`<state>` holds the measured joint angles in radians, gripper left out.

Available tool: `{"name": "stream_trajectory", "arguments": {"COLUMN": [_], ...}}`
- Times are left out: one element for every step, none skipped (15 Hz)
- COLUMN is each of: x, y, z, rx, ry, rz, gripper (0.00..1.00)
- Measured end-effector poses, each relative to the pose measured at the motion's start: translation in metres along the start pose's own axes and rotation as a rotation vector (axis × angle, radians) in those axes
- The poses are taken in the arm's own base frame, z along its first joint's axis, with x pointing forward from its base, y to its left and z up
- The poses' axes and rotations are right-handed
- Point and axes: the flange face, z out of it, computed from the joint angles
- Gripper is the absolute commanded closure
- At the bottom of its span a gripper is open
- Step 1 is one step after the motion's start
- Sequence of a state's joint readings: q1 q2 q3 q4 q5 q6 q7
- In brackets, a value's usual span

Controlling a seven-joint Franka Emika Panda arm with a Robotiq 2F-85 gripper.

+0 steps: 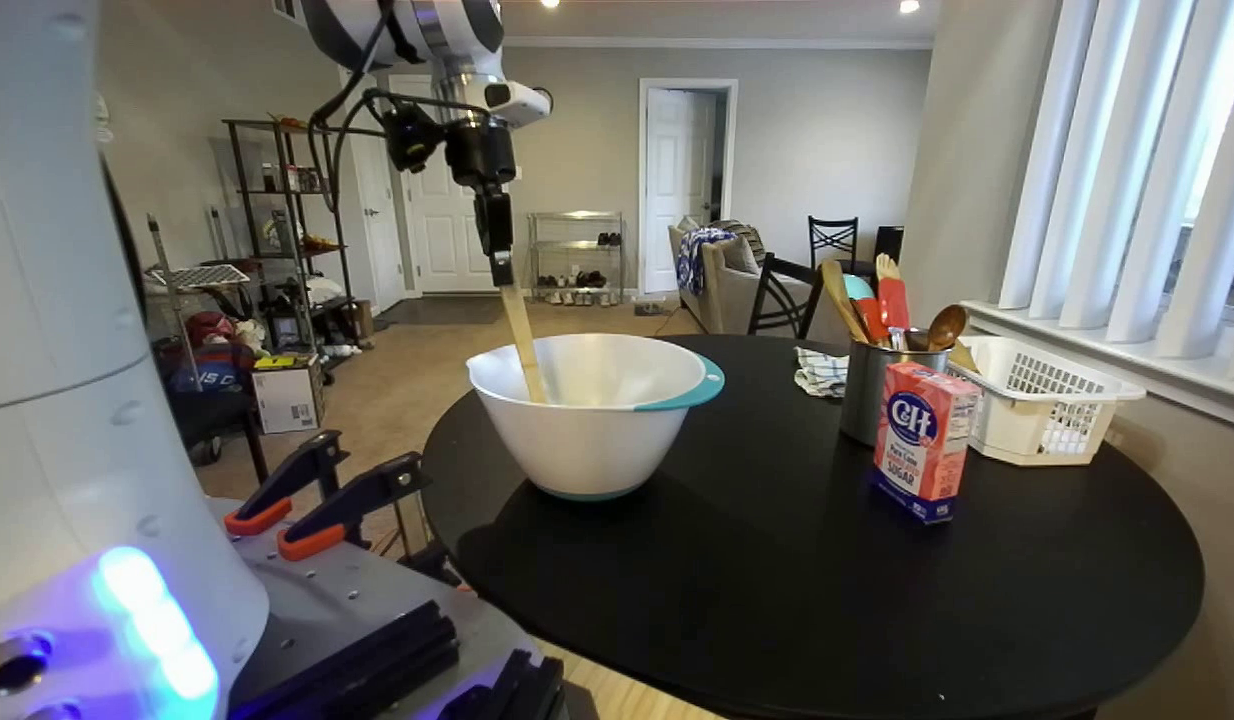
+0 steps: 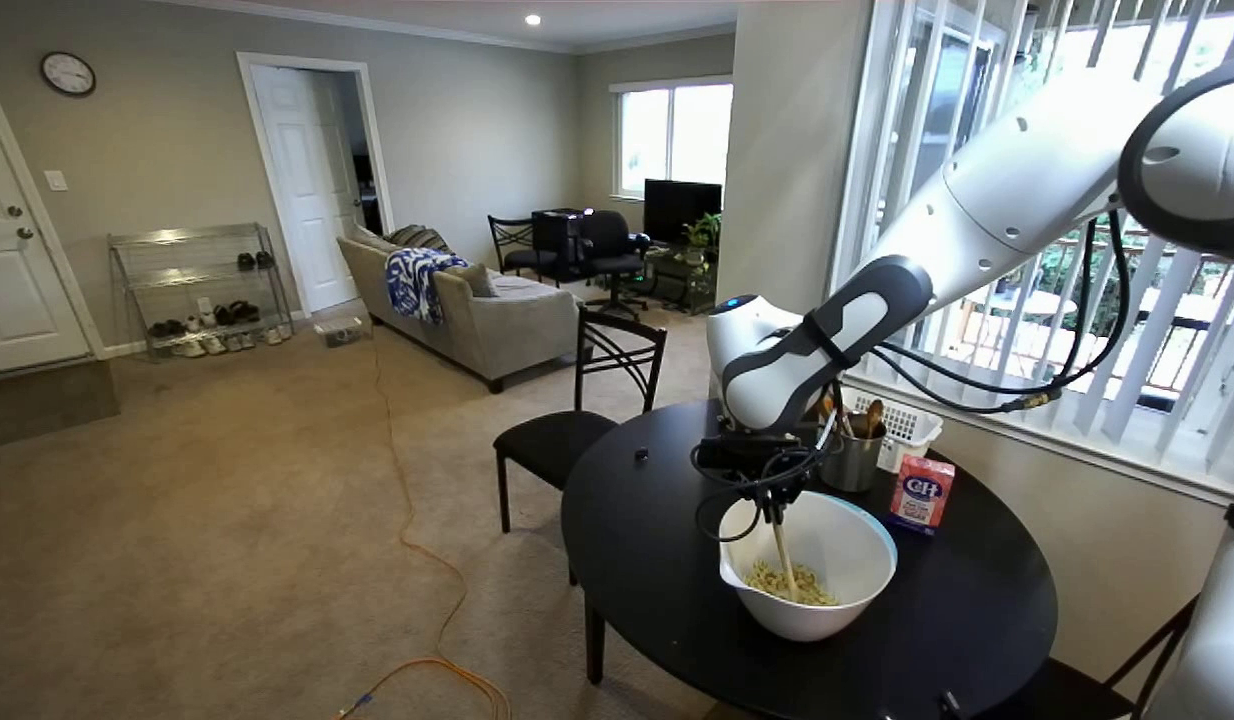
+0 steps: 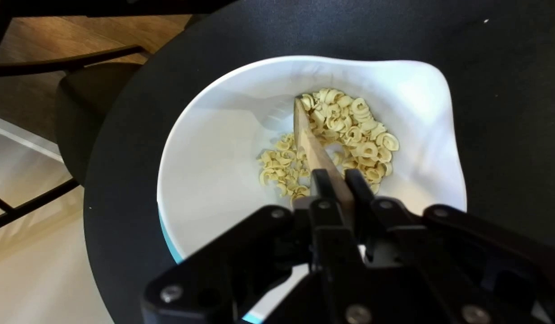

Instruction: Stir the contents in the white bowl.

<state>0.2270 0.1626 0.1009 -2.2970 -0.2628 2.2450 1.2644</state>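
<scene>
The white bowl [image 1: 587, 450] with a teal-blue rim stands on the black round table [image 1: 777, 600]. It also shows in an exterior view [image 2: 812, 622] and in the wrist view [image 3: 205, 148]. Dry pasta pieces [image 3: 338, 110] lie in its bottom, also visible in an exterior view [image 2: 767, 580]. My gripper [image 1: 501, 270] points down above the bowl. It is shut on a light wooden utensil [image 1: 522, 340], its fingertips on both sides of the shaft in the wrist view [image 3: 338, 182]. The utensil's lower end [image 3: 301, 119] is among the pasta, near the bowl's wall.
A red sugar carton [image 1: 922, 440] stands apart from the bowl on the table. Behind it are a metal utensil holder [image 1: 862, 395] and a white slatted basket [image 1: 1062, 410]. A folded cloth [image 1: 822, 372] lies near the holder. A black chair [image 2: 567, 450] stands beside the table.
</scene>
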Motion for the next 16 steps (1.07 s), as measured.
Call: {"name": "stream_trajectory", "arguments": {"x": [0.0,0.002,0.005,0.011,0.019,0.029,0.04,0.051,0.061,0.069,0.073,0.076,0.077,0.077,0.076,0.075], "y": [0.0,-0.001,-0.002,-0.004,-0.005,-0.005,-0.006,-0.006,-0.007,-0.01,-0.013,-0.018,-0.024,-0.029,-0.034,-0.039], "z": [0.0,-0.002,-0.006,-0.011,-0.017,-0.023,-0.028,-0.033,-0.038,-0.041,-0.044,-0.045,-0.046,-0.047,-0.047,-0.048], "rx": [0.001,0.013,0.032,0.057,0.083,0.105,0.124,0.143,0.159,0.176,0.191,0.202,0.209,0.214,0.22,0.224], "ry": [-0.001,-0.018,-0.047,-0.082,-0.116,-0.148,-0.175,-0.2,-0.223,-0.248,-0.271,-0.292,-0.308,-0.322,-0.332,-0.341], "rz": [0.001,0.02,0.053,0.092,0.135,0.18,0.221,0.264,0.304,0.343,0.377,0.408,0.433,0.455,0.472,0.488], "gripper": [0.94,0.94,0.94,0.94,0.94,0.94,0.94,0.94,0.94,0.94,0.94,0.94,0.94,0.94,0.94,0.94]}}
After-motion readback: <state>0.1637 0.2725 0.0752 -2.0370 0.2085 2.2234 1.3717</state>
